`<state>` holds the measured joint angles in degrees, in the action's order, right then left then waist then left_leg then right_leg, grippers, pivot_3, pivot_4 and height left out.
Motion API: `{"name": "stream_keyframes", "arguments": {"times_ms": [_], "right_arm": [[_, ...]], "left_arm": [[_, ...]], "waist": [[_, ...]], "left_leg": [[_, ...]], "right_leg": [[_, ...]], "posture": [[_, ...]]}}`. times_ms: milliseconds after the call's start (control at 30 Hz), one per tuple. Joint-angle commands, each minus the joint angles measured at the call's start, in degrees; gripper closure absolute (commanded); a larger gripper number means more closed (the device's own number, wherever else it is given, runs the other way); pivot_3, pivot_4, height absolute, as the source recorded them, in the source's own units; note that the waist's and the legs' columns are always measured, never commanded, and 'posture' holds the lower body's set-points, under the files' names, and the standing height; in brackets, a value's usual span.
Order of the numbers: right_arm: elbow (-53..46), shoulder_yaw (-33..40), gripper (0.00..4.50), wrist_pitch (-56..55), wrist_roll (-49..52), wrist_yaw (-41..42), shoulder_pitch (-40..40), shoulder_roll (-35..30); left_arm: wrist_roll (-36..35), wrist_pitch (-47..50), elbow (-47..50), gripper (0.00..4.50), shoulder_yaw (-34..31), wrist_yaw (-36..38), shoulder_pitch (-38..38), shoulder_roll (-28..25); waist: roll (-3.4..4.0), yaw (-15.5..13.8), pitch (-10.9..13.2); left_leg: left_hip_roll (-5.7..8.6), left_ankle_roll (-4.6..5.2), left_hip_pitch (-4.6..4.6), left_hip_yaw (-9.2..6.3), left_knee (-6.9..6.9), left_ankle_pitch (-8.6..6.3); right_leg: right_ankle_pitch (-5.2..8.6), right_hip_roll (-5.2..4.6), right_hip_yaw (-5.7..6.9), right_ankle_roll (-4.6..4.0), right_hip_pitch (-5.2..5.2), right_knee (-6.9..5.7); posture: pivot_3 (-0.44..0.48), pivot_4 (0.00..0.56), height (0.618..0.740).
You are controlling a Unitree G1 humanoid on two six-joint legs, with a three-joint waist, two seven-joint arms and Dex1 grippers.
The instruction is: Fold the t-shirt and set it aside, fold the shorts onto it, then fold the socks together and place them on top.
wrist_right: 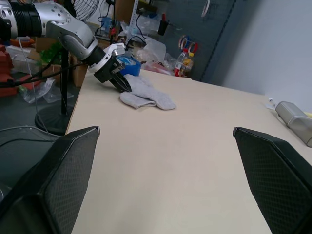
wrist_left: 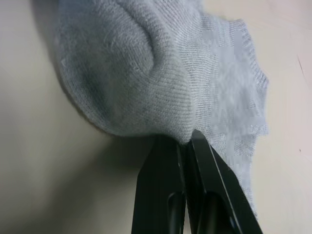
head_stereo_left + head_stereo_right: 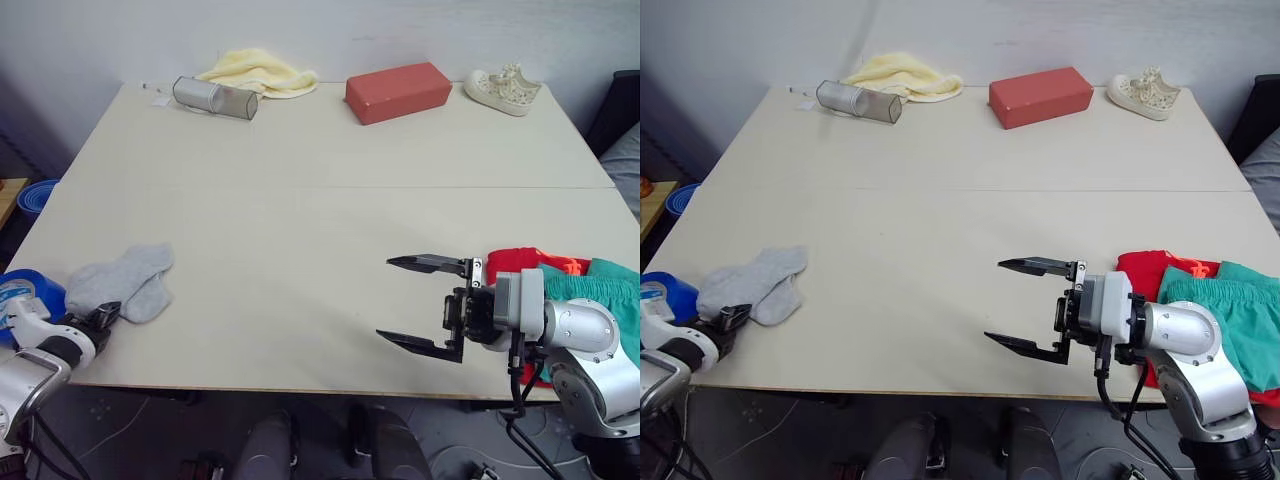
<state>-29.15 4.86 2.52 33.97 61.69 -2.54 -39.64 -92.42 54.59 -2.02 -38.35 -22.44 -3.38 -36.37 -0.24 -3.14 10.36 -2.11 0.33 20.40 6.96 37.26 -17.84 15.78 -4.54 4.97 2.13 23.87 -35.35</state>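
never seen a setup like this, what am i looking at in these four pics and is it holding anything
This is a two-armed humanoid robot at a table. Two pictures come from cameras in its head, looking down over its arms. The other two come from a camera on each wrist, looking along that arm's two black fingers.

The left gripper is pinched shut on the edge of the grey socks, seen close up in the left wrist view. The right gripper hangs open over bare table, holding nothing.

By the right arm lie the red t-shirt and, on it, the teal shorts. Along the far edge lie a clear canister, a yellow cloth, a red block and a cream shoe.
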Motion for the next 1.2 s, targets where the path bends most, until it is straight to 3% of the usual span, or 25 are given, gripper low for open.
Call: {"name": "stream_keyframes", "arguments": {"times_ms": [33, 167, 267, 500, 633, 867, 967, 1133, 1200], "right_arm": [[-2.6, 2.6, 0.00, -0.6, 0.4, -0.1, 1.2, -1.1], [-2.4, 4.9, 0.00, -0.9, 0.4, 0.5, 3.9, -2.2], [-2.4, 6.6, 0.00, -1.7, 0.0, 1.1, 7.2, -2.9], [-3.1, 11.6, 0.00, -2.5, -1.1, 1.3, 14.2, -4.1], [-4.1, 14.6, 0.00, -2.6, -1.6, 1.4, 18.4, -4.2], [-5.0, 16.2, 0.00, -1.9, -2.1, -0.4, 21.2, -3.8], [-4.9, 15.8, 0.00, -1.9, -2.4, -0.6, 21.7, -3.9], [-5.0, 15.7, 0.00, -1.4, -2.3, -1.5, 22.5, -3.5], [-5.4, 15.4, 0.00, -0.3, -1.7, -2.7, 23.0, -3.1]], "left_arm": [[-4.5, 3.4, 8.0, 4.46, 5.2, -0.2, 0.6, 0.7], [-10.4, 3.1, 16.6, 4.46, 12.2, -3.7, 1.0, 1.7], [-11.0, 1.2, 20.0, 4.46, 17.9, -5.6, 2.5, 3.7], [-0.6, 1.4, 21.2, 4.46, 31.7, -1.6, 8.9, 8.0], [8.6, 1.1, 19.7, 4.46, 38.7, 5.2, 13.9, 12.4], [16.9, 1.8, 17.7, 4.46, 43.3, 11.8, 16.3, 17.3], [19.3, 3.0, 18.2, 3.78, 44.0, 13.6, 17.5, 18.1], [20.5, 4.7, 22.0, 2.19, 41.4, 20.5, 15.3, 12.9], [24.3, 2.0, 23.9, 1.46, 40.3, 25.1, 13.2, 9.9]], "waist": [[-0.25, 0.1, 0.0], [-0.57, 0.9, 0.0], [-0.57, 1.5, 0.0], [-0.62, 1.8, 0.0], [-0.71, 1.5, 0.1], [-0.76, 1.7, 0.1], [-0.80, 1.6, 0.1], [-0.84, 1.8, 0.2], [-0.84, 1.8, 0.2]], "left_leg": [[0.00, 0.01, 0.00, -0.01, -0.01, 0.00], [-0.06, 0.09, 0.02, -0.02, -0.16, -0.06], [-0.08, 0.04, 0.02, -0.02, -0.22, -0.25], [-0.17, 0.03, 0.05, 0.03, -0.13, -0.08], [-0.12, 0.28, 0.02, 0.00, -0.05, -0.11], [-0.09, 0.25, 0.04, -0.01, -0.01, -0.09], [-0.09, 0.32, 0.06, -0.06, -0.02, -0.05], [-0.11, 0.33, 0.08, -0.09, -0.09, -0.05], [-0.12, 0.33, 0.07, -0.09, -0.13, -0.05]], "right_leg": [[-0.01, 0.00, 0.00, 0.00, -0.04, 0.08], [-0.06, -0.03, 0.00, -0.01, -0.09, 0.33], [-0.05, -0.02, 0.01, -0.02, -0.07, 0.32], [0.10, 0.18, 0.13, -0.10, -0.08, 0.32], [0.06, 0.20, 0.13, -0.05, -0.15, 0.32], [0.04, 0.19, 0.13, 0.00, -0.21, 0.40], [0.03, 0.20, 0.13, 0.01, -0.19, 0.40], [0.03, 0.21, 0.13, 0.02, -0.16, 0.40], [0.03, 0.22, 0.15, 0.01, -0.14, 0.39]], "posture": [[0.000, 0.150, 0.740], [0.000, 0.150, 0.740], [0.000, 0.150, 0.740], [0.000, 0.150, 0.740], [0.000, 0.150, 0.740], [0.000, 0.150, 0.740], [0.000, 0.150, 0.740], [0.000, 0.150, 0.740], [0.000, 0.150, 0.740]]}}
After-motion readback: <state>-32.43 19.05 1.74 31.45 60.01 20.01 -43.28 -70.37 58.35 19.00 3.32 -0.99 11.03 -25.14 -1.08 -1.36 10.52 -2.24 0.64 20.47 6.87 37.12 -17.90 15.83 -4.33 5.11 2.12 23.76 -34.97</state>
